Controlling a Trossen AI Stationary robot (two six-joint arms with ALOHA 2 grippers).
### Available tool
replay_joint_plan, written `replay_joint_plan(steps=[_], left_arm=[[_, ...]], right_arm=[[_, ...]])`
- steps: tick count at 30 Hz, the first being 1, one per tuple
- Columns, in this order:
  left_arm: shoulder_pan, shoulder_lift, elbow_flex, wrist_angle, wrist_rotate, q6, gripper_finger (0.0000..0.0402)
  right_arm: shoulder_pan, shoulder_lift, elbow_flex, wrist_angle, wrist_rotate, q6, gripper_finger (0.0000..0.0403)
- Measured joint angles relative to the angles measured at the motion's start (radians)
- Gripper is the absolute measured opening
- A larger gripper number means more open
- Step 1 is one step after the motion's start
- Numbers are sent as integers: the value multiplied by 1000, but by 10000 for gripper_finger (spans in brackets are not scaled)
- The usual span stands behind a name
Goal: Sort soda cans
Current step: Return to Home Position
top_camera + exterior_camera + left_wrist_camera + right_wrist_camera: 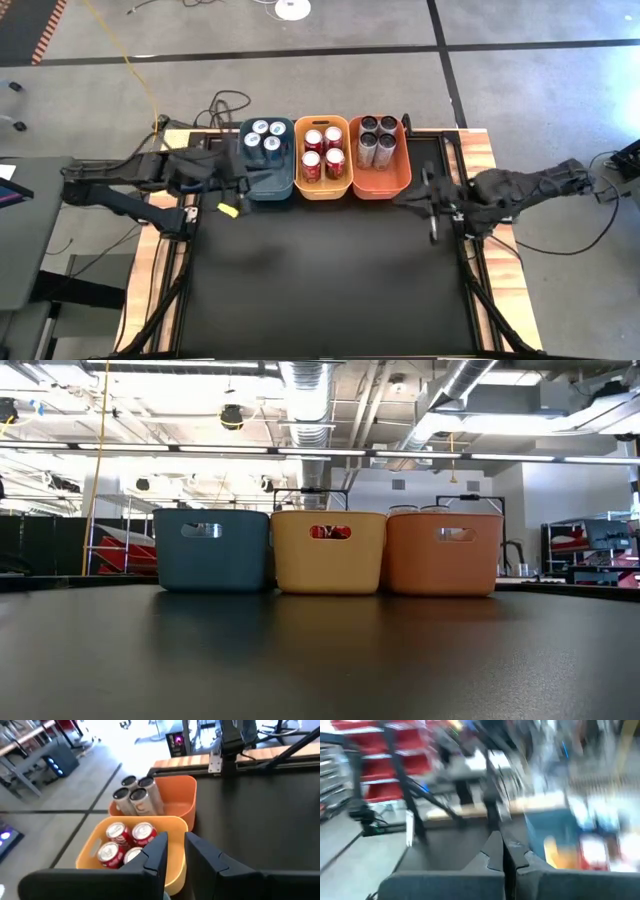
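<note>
Three bins [328, 560]: blue bin [270, 188], yellow bin [322, 190] and orange bin [380, 188], side by side at the table's [330, 290] 12 o'clock.
Soda cans [334, 135]: four blue cans [260, 127] in the blue bin, four red cans [313, 138] in the yellow, four dark grey cans [368, 124] in the orange, all upright.
Left gripper [176, 842]: table's 10 o'clock, at 9 o'clock of the blue bin; fingers narrowly parted, empty.
Right gripper [502, 844]: table's 2 o'clock, at 4 o'clock of the orange bin; fingers pressed together, empty.

You see the right gripper [503, 854], fingers pressed together, above the dark table [445, 840] near the orange bin [552, 827], the yellow bin [561, 856] of red cans [592, 852] just beside that orange bin.
</note>
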Motion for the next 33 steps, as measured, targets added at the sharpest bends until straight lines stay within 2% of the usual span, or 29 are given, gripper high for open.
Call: replay_joint_plan(steps=[2, 4, 12, 15, 21, 29, 33], left_arm=[[-15, -31, 0, -4, -11, 6, 59], [-28, -67, 0, -19, -12, 6, 59], [-86, -179, 0, -202, -12, -49, 59], [-110, -207, -26, -211, -12, -56, 59], [-131, -301, -195, -77, -4, -69, 59], [-129, -449, -449, 116, -21, -58, 59], [-129, -504, -543, 157, -33, -78, 59]], right_arm=[[48, -4, 0, 102, -3, -166, 3], [98, -24, 0, 124, -3, -278, 2], [210, -143, 0, 9, 5, -330, 1], [227, -193, 0, -53, 4, -389, 1], [201, -286, 0, -161, 5, -454, 0], [187, -419, 0, -386, -3, -392, 0], [187, -519, -32, -420, -3, -370, 0]])
